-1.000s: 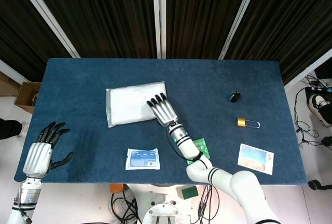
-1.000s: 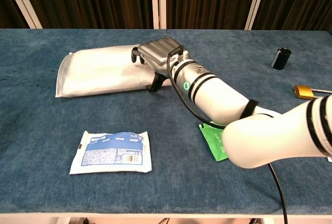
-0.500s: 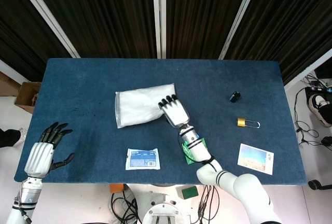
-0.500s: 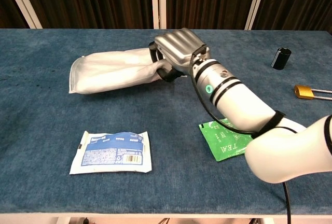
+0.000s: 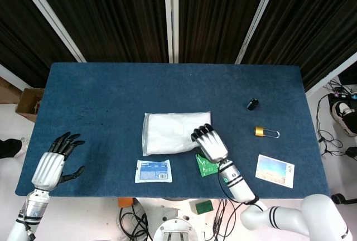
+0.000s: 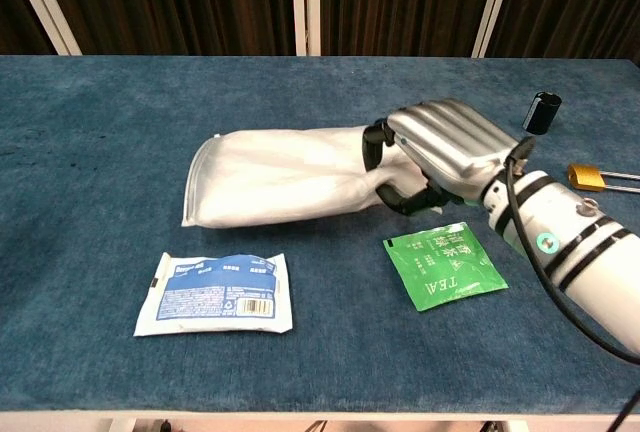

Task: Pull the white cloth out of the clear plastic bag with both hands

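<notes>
The clear plastic bag (image 5: pixel 172 134) lies flat near the middle of the blue table, long side running left to right, with the white cloth (image 6: pixel 285 174) filling it like a soft pillow. Its right end is bunched and lifted a little; the left end sits flat. The bag's opening is probably at the left, where its clear edge shows.

Your right hand (image 6: pixel 445 152), ribbed silvery metal with a soft sheen, grips the clear plastic bag (image 6: pixel 285 174), crinkled and glossy over matt white cloth (image 5: pixel 170 132). Beneath them lies napped blue table (image 6: pixel 90 132) fabric.
</notes>
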You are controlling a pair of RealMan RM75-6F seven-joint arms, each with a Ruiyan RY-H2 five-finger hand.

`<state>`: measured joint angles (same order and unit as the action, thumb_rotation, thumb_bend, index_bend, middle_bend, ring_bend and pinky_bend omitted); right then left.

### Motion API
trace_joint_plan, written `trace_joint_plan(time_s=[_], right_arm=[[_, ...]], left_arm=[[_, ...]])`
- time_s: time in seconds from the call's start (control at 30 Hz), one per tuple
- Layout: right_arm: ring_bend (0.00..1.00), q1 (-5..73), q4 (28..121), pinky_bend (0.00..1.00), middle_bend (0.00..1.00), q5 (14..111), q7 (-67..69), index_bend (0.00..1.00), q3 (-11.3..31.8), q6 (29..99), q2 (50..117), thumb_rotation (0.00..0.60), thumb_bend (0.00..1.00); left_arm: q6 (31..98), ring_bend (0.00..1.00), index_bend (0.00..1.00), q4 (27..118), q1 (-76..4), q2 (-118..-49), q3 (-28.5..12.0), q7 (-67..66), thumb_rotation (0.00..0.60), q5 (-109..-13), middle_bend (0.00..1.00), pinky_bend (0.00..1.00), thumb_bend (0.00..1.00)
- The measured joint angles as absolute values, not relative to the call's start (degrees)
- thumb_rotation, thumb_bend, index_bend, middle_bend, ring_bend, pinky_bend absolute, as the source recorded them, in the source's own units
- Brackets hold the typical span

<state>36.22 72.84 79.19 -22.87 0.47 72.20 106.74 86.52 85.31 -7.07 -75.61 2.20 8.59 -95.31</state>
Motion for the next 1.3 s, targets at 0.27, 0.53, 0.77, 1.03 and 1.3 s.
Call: trace_joint_plan(time_s=[0.27,0.53,0.77,1.03,1.3], right_arm=[[0.02,32.2,90.06,0.06,0.15,74.98,-38.75,0.01,-3.23,70.52,96.06,0.6,0.09],[0.02,32.85,103.05,0.06,0.17,68.89,-39.26,0.01,0.3,66.97,80.48,0.6,0.13],[0.02,38.53,99.79,0.1,0.19,60.59,-43.06,0.02,5.43,61.26,78.45,0.6,0.16],[0.02,43.42,84.83,0.08,0.14,56.0,-44.76,0.01,7.29,56.0,87.26,0.6,0.16],[0.0,47.99,71.21,0.07,0.12,59.44,-41.87,0.0,8.3,53.51,98.14,0.6,0.16]], left_arm=[[84.15,0.04,0.23,86.52,-9.0,-73.54,2.17,6.79,0.6,-95.99,0.13,0.12,0.23],[77.63,0.04,0.26,85.98,-13.07,-72.76,1.09,7.93,0.6,-94.55,0.13,0.12,0.23],[69.31,0.04,0.3,83.85,-18.46,-74.55,-1.21,8.33,0.6,-91.04,0.13,0.12,0.23],[61.09,0.04,0.31,78.67,-24.46,-80.71,-3.63,5.57,0.6,-86.37,0.13,0.12,0.21],[57.72,0.04,0.41,75.46,-27.39,-85.66,-5.04,4.36,0.6,-82.78,0.13,0.11,0.21]])
